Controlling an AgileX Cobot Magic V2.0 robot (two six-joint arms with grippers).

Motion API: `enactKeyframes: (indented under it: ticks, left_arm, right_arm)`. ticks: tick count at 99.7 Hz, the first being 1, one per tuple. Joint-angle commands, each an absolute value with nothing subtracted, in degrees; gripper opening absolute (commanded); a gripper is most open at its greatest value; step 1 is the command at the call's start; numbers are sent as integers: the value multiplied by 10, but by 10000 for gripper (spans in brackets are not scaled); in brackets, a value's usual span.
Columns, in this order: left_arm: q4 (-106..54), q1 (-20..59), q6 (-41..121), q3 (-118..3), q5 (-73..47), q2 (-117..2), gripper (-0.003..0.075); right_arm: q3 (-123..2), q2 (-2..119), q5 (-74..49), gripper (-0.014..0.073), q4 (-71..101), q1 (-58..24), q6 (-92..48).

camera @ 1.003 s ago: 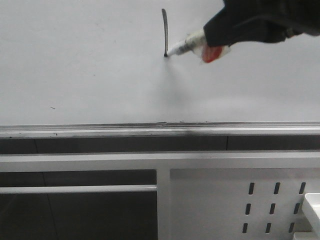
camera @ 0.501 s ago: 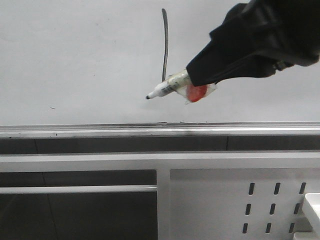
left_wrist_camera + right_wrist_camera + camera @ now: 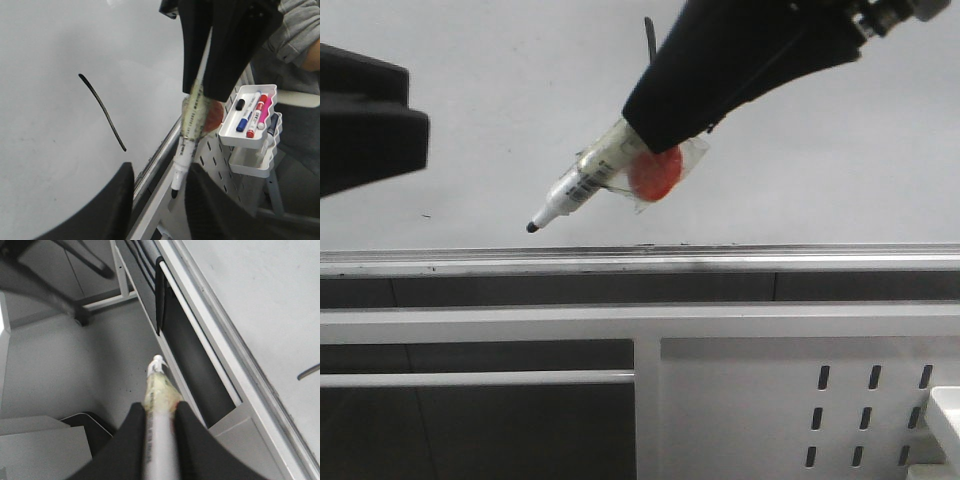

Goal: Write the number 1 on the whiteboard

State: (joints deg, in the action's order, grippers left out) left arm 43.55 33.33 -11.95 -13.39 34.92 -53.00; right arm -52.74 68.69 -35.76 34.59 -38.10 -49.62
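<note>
The number 1 is a thin black stroke on the whiteboard. In the front view only its top end shows above my right arm. My right gripper is shut on a white marker pen wrapped in tape with a red disc. The pen's black tip hangs just above the silver rail, off the stroke. The right wrist view shows the fingers clamped on the pen. My left gripper is open and holds nothing, and shows as a dark block at the left.
A white perforated panel stands below the board. A white tray hangs on it with several markers, red, blue and black. A person's grey sleeve is at the far side in the left wrist view.
My right gripper has carried the pen off the end of the stroke, left and down toward the rail. The left gripper has come into the front view at the left edge.
</note>
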Motion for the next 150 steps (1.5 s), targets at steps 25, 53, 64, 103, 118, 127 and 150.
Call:
enactKeyframes:
  ticks: [25, 53, 64, 103, 118, 127, 150]
  left_arm:
    - [446, 349, -129, -196, 381, -615, 292]
    - [444, 349, -129, -225, 386, -662, 292]
    - [446, 349, -129, -226, 393, -665, 291]
    - [446, 349, -129, -226, 397, -665, -20]
    - [446, 349, -129, -226, 398, -665, -20]
    - [445, 349, -129, -224, 398, -665, -20]
    - [279, 349, -125, -175, 420, -665, -20]
  right_arm:
    - [-597, 708, -365, -69, 346, -394, -502]
    - [-602, 708, -371, -69, 350, -404, -502]
    - [-602, 708, -371, -69, 350, -404, -502]
    - [-602, 708, -377, -69, 351, -404, -502]
    - [-602, 708, -377, 59, 363, -404, -502]
    - [-602, 704, -366, 300, 366, -404, -502]
    - [-602, 635, -323, 387, 355, -384, -502]
